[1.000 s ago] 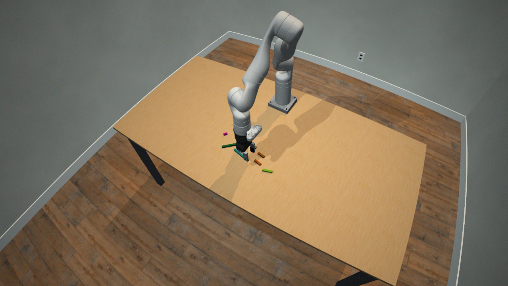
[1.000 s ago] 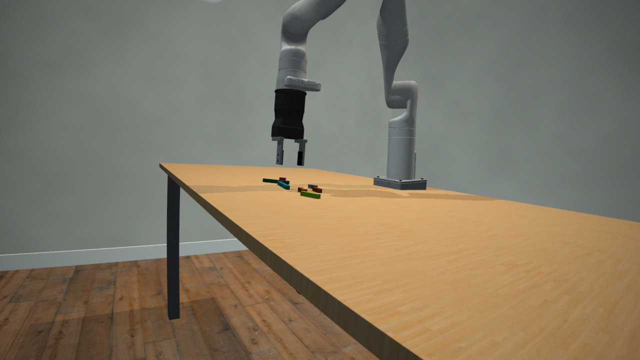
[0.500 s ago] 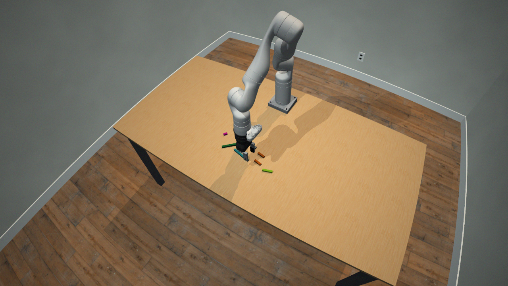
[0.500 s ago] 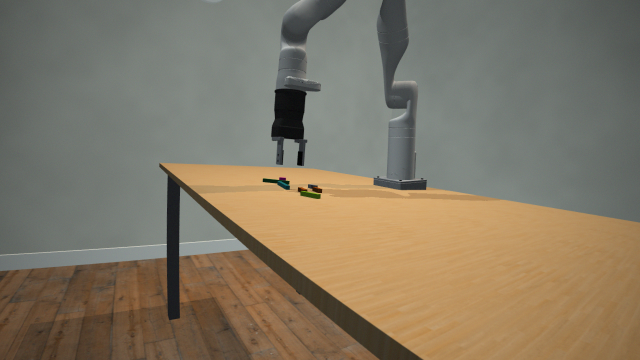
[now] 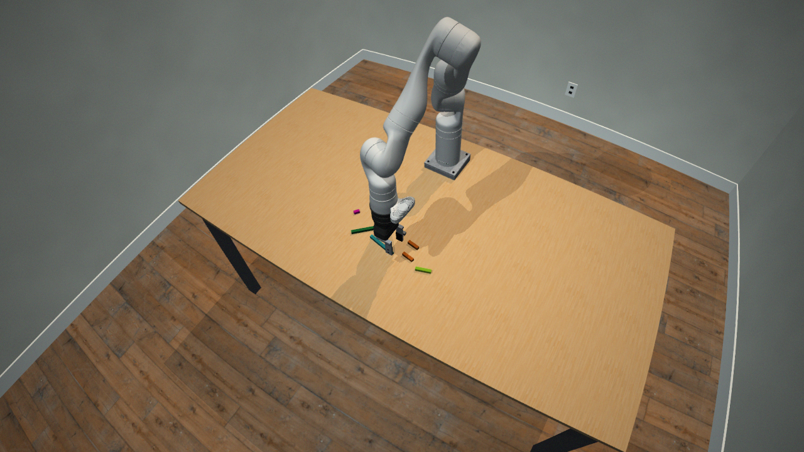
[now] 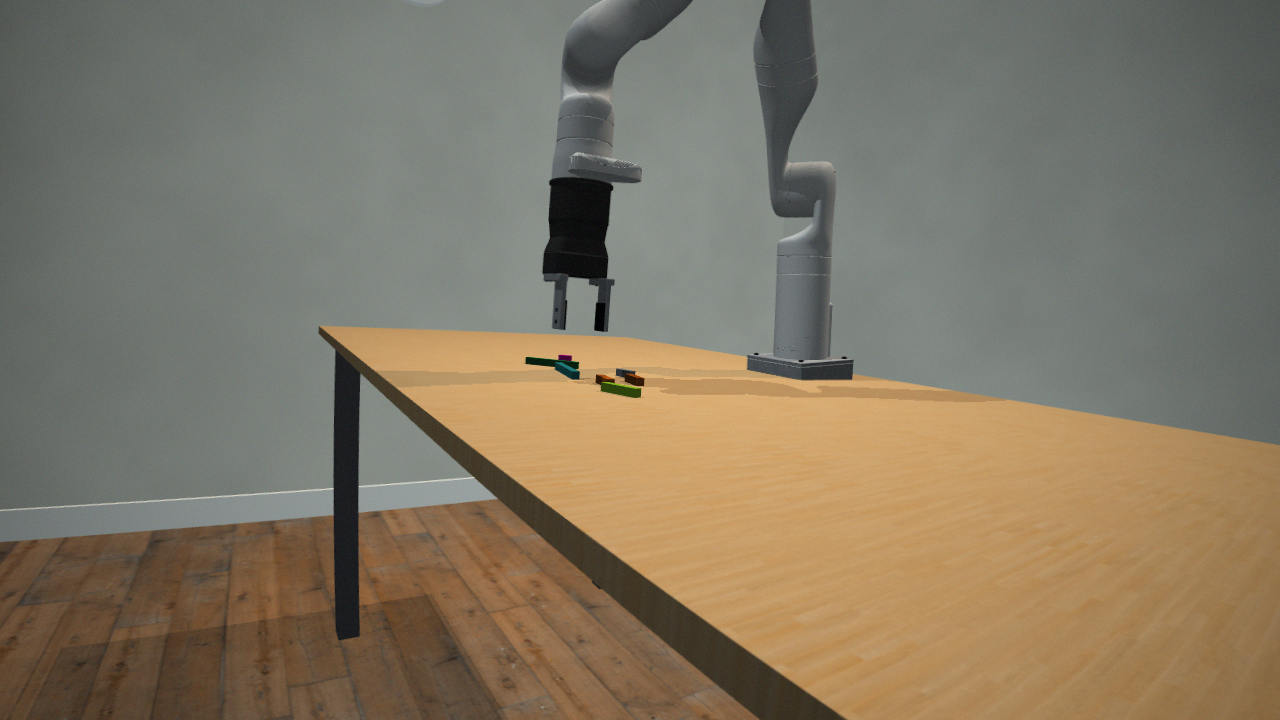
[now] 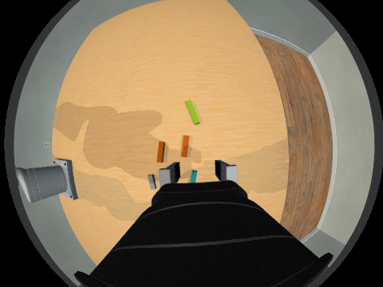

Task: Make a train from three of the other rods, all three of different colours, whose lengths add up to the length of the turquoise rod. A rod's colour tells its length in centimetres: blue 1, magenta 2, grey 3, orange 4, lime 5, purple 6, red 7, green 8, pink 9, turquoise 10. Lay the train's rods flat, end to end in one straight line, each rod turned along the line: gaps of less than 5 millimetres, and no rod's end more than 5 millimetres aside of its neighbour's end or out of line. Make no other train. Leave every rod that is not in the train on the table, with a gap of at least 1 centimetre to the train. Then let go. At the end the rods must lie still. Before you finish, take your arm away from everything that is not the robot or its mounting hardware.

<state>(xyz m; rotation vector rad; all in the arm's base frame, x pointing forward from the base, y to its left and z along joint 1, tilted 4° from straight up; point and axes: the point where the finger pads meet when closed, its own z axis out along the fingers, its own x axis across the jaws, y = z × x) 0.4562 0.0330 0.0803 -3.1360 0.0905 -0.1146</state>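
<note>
Seven slim, square-edged rods lie on the table (image 5: 505, 292) (image 6: 805, 465) (image 7: 223, 52), whose pale, fine-grained wooden top rests on dark straight legs. The gripper (image 5: 394, 242) (image 6: 580, 317) (image 7: 197, 168) hangs above them, its fingers released and spread wide, with nothing between them; its body is matte black, and the arm (image 5: 407, 101) (image 6: 586, 134) is smooth and light grey with rounded joints. The turquoise rod (image 5: 377, 242) (image 6: 566, 369) (image 7: 194, 176) lies beneath the gripper, partly hidden in the top and wrist views. Near it lies the long green rod (image 5: 361, 230) (image 6: 538, 360), and beyond that the stubby magenta rod (image 5: 356, 211) (image 6: 564, 357). Two orange rods (image 5: 407, 257) (image 6: 633, 379) (image 7: 160, 152) lie apart, side by side, between the lime rod (image 5: 423, 270) (image 6: 620, 390) (image 7: 192, 112) and the short grey rod (image 6: 625, 371) (image 7: 152, 182). Three-rod train: not formed. The gripper body blocks the green and magenta rods in the wrist view and the grey rod in the top view. The arm stands on a square, bolted base plate (image 5: 454, 173) (image 6: 832, 368) (image 7: 73, 191). Around the table are brown plank flooring (image 5: 235, 360) (image 6: 196, 591) (image 7: 305, 131) and mottled grey walls (image 5: 112, 84) (image 6: 179, 223) (image 7: 33, 96).

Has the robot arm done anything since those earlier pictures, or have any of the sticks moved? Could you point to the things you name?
Nothing visibly changed. The gripper (image 5: 394, 242) (image 6: 580, 329) (image 7: 197, 168) is still open above the table (image 5: 534, 280) (image 6: 805, 501) (image 7: 231, 72), holding nothing, and the visible rods lie where they did.
</note>
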